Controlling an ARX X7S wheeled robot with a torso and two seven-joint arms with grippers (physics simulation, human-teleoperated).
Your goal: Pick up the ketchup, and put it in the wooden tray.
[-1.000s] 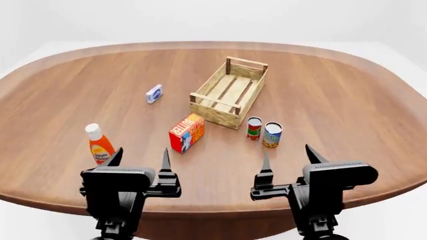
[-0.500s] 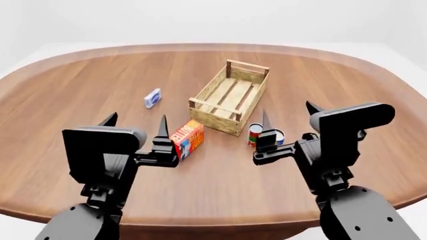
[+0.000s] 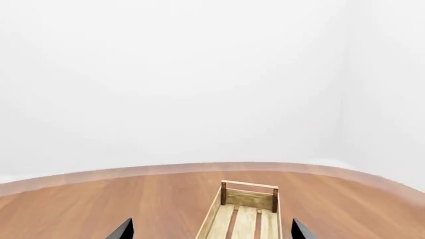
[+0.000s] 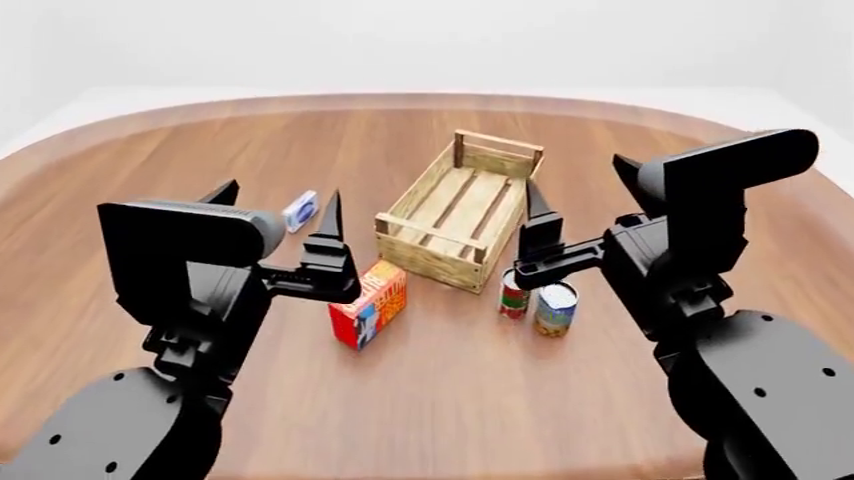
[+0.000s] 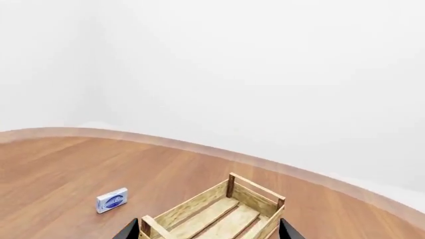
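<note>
My left gripper sits at the left of the head view, raised above the table, its two pointed fingers spread wide with nothing between them; my right gripper at the right is spread just as wide and holds nothing either. The wooden tray lies in the middle of the head view, between the two grippers and a little further up the frame, empty, with its slat floor showing. I cannot find the ketchup in any view; my left arm covers the lower left of the head view, so that part of the table is hidden. The butter box stands just below my left fingertips, its upper edge partly behind them. Two small cans stand side by side below the tray's near corner, the left one partly behind my right finger. A small blue-and-white packet lies left of the tray. In both wrist views only the fingertips show at the bottom edge, with the tray cut off between them.
</note>
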